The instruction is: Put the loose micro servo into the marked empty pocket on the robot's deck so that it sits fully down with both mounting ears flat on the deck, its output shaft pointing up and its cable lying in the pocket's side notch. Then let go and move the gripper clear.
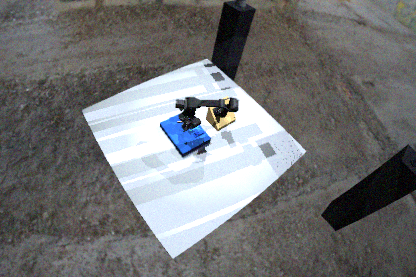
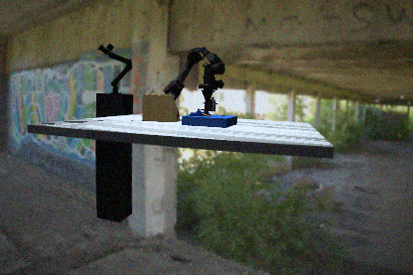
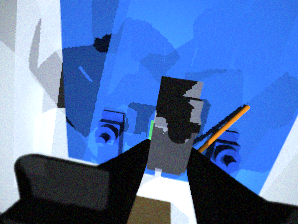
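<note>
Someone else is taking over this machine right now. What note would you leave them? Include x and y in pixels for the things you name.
Claw [image 1: 191,124] [image 2: 207,110] [image 3: 168,148]: closed on the dark servo [image 3: 175,125], above the blue deck [image 1: 175,132] [image 2: 210,121] [image 3: 150,35].
Orange cable [image 3: 225,129]: sticks out to one side.
Done: servo gripped and brought over the deck.
Left: seat it fully, shaft up, cable in notch; let go; move clear. Pocket mostly hidden, so check alignment.
</note>
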Robot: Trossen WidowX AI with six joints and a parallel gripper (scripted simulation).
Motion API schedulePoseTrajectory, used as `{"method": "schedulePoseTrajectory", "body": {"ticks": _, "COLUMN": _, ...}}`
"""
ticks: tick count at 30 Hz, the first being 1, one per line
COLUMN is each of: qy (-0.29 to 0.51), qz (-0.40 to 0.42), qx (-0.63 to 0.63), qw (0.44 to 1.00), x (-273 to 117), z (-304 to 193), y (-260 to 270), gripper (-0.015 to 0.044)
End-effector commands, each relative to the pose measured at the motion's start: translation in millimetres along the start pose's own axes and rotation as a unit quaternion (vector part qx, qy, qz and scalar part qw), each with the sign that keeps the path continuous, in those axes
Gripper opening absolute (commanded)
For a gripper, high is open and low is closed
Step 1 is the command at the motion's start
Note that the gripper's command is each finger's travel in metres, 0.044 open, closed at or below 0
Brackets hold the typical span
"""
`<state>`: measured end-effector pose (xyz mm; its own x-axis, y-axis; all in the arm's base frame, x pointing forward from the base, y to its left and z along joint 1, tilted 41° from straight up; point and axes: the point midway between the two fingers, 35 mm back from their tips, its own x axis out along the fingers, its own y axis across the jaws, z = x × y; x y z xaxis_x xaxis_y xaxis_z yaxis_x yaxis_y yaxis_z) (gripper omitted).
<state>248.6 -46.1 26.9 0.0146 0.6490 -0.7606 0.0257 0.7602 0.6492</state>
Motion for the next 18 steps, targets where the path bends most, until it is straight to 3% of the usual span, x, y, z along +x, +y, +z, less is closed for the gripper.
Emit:
{"method": "schedulePoseTrajectory", "body": {"ticks": 1, "qy": -0.005, "qz": -0.005, "qx": -0.003, "qw": 1.0, "x": -3, "z": -14, "y": -1, "gripper": 0.0}}
{"method": "schedulePoseTrajectory", "body": {"ticks": 10, "qy": -0.004, "qz": -0.005, "qx": -0.002, "qw": 1.0, "x": -2, "z": -55, "y": -1, "gripper": 0.0}}
{"method": "schedulePoseTrajectory", "body": {"ticks": 18, "qy": -0.004, "qz": -0.005, "qx": -0.002, "qw": 1.0, "x": 3, "z": -57, "y": -2, "gripper": 0.0}}
